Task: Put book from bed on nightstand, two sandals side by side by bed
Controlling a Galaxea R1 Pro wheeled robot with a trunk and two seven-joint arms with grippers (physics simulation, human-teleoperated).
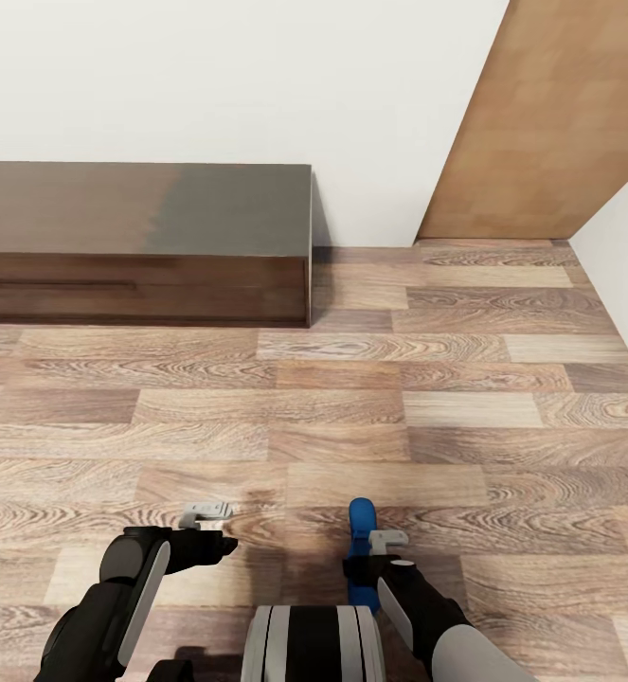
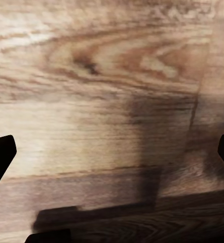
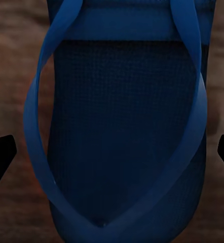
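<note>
**Right gripper over the blue sandal, long axis running between the fingers**

In the head view we see one blue sandal [image 1: 361, 530] on the wood-plank floor [image 1: 427, 417], directly at our right gripper [image 1: 382, 549]; its rounded end pokes out beyond the wrist, pointing away from our base toward the white wall [image 1: 257, 85]. The right arm is plainly the nearer one. Our left gripper [image 1: 207, 519] hangs over bare planks, apart from the sandal and to its left.

The right wrist view settles the relation that matters. The sandal [image 3: 127, 126] sits centred in it, sole and looping blue strap facing the camera, its long axis running along the direction the camera looks across, so that the two dark fingertips [image 3: 1, 159] stand spread on either side of its narrow width. They are apart and not touching it, so we hold nothing yet. We judge the fingers would close across the sandal's width rather than its length.

In the left wrist view the fingertips [image 2: 0, 159] are likewise spread wide over floor [image 2: 102, 101] alone.

The long low dark cabinet [image 1: 143, 246] stands against the wall, well apart from us. The bed, book, nightstands and second sandal are not before us.
</note>
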